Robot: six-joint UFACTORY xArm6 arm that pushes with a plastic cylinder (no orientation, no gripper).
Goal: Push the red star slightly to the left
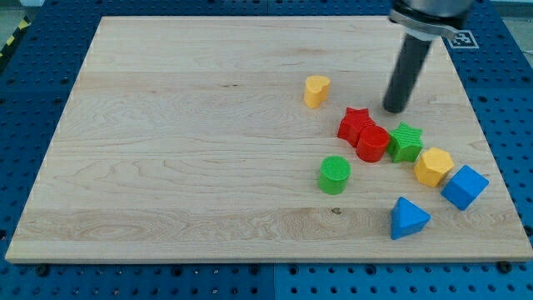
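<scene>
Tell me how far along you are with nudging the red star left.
Nothing looks done yet: the red star sits against the red cylinder, apparently unmoved. In hand: my tip stands just off the star's upper right, not touching it. Left: bring the tip against the star's right side and push it slightly toward the view's left.

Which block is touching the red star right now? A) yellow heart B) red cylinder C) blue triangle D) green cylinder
B: the red cylinder sits pressed against the lower right side of the red star, while my tip stands apart, up and to the view's right of the star.
</scene>
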